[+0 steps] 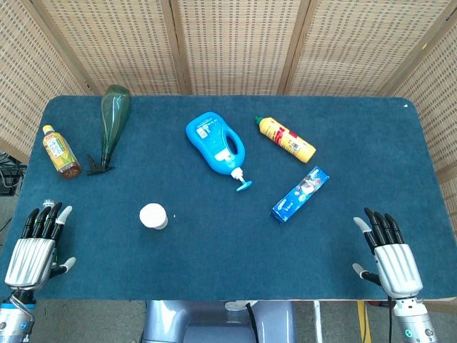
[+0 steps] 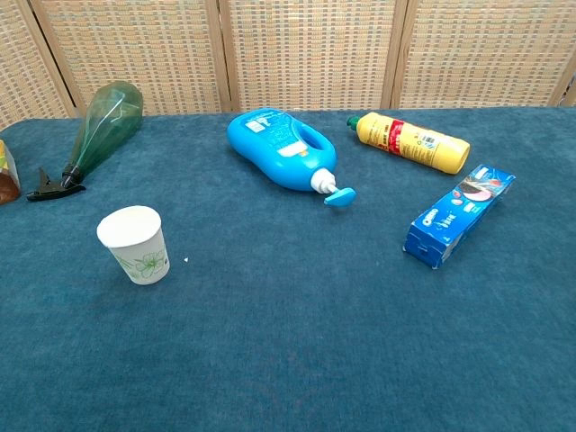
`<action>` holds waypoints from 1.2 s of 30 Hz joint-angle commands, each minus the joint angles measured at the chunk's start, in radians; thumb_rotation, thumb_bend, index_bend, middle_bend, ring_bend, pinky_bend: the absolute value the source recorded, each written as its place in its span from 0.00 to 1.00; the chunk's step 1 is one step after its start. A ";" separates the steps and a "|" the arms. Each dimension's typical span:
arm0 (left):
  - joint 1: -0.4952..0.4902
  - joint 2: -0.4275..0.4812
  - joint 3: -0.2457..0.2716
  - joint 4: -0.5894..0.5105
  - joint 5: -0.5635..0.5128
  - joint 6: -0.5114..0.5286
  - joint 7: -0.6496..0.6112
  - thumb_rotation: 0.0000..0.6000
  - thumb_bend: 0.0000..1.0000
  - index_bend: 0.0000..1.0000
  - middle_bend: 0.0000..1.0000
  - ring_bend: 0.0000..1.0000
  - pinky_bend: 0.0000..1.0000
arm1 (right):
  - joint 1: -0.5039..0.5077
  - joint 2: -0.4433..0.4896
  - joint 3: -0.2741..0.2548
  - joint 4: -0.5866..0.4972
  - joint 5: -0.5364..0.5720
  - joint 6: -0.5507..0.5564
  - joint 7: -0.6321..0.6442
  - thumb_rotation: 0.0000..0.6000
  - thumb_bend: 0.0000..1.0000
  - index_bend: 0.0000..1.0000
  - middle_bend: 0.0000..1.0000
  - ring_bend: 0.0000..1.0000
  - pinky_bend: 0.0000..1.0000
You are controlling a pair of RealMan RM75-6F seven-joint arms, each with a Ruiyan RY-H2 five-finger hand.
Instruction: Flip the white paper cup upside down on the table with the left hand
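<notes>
The white paper cup (image 1: 153, 216) stands upright with its mouth up, left of the table's middle near the front; in the chest view the cup (image 2: 135, 244) shows a green leaf print. My left hand (image 1: 36, 250) lies at the front left corner, fingers apart and holding nothing, well to the left of the cup. At the front right corner my right hand (image 1: 390, 256) is likewise spread and holds nothing. Neither hand shows in the chest view.
On the blue table (image 1: 214, 264) lie a green spray bottle (image 1: 111, 121), a tea bottle (image 1: 60, 151), a blue detergent jug (image 1: 216, 143), a yellow bottle (image 1: 285, 138) and a blue Oreo cookie box (image 1: 300, 194). Wicker screens stand behind.
</notes>
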 commanded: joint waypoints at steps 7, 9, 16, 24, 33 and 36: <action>0.000 0.002 -0.001 -0.002 -0.002 0.001 -0.005 1.00 0.13 0.00 0.00 0.00 0.00 | 0.001 0.000 -0.001 -0.003 0.003 -0.006 0.002 1.00 0.07 0.00 0.00 0.00 0.00; -0.001 0.003 -0.001 -0.002 -0.002 -0.001 -0.007 1.00 0.13 0.00 0.00 0.00 0.00 | 0.001 0.000 -0.001 -0.005 0.004 -0.006 0.000 1.00 0.07 0.00 0.00 0.00 0.00; -0.007 0.000 -0.001 0.000 -0.010 -0.016 -0.005 1.00 0.13 0.00 0.00 0.00 0.00 | 0.004 -0.002 0.001 -0.008 0.017 -0.019 -0.002 1.00 0.07 0.00 0.00 0.00 0.00; -0.017 0.000 -0.009 -0.016 -0.023 -0.031 0.009 1.00 0.13 0.00 0.00 0.00 0.00 | 0.005 0.001 -0.002 -0.010 0.019 -0.025 0.002 1.00 0.07 0.00 0.00 0.00 0.00; -0.097 0.004 -0.073 -0.098 -0.131 -0.137 0.111 1.00 0.15 0.00 0.00 0.00 0.00 | 0.006 0.003 -0.007 -0.018 0.014 -0.029 0.000 1.00 0.07 0.00 0.00 0.00 0.00; -0.148 -0.006 -0.113 -0.142 -0.204 -0.195 0.169 1.00 0.16 0.02 0.00 0.00 0.00 | 0.006 0.002 -0.009 -0.018 0.011 -0.029 -0.002 1.00 0.07 0.00 0.00 0.00 0.00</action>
